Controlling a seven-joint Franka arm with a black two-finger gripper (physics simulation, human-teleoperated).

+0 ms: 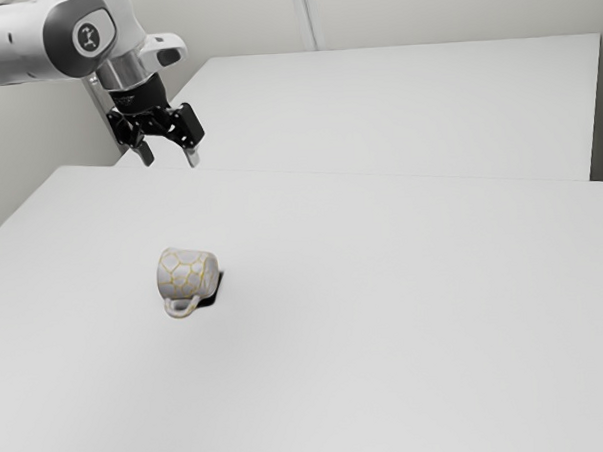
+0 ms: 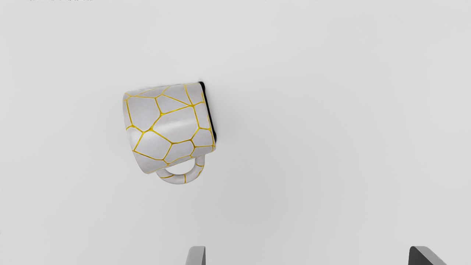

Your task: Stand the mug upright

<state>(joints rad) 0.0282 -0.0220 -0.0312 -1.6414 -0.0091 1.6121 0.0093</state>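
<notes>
Slim, flat-faced fingers, wide apart; beyond them, a glossy cylindrical mug, gold-veined, on its side.

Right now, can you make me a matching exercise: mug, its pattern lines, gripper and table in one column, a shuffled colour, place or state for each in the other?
1. Mug
2. Pattern lines
3. Gripper
4. Table

A. Yellow
B. Underneath the mug
C. Lying on its side
D. Open, raised in the air

Pairs: 1-C, 2-A, 3-D, 4-B
</notes>
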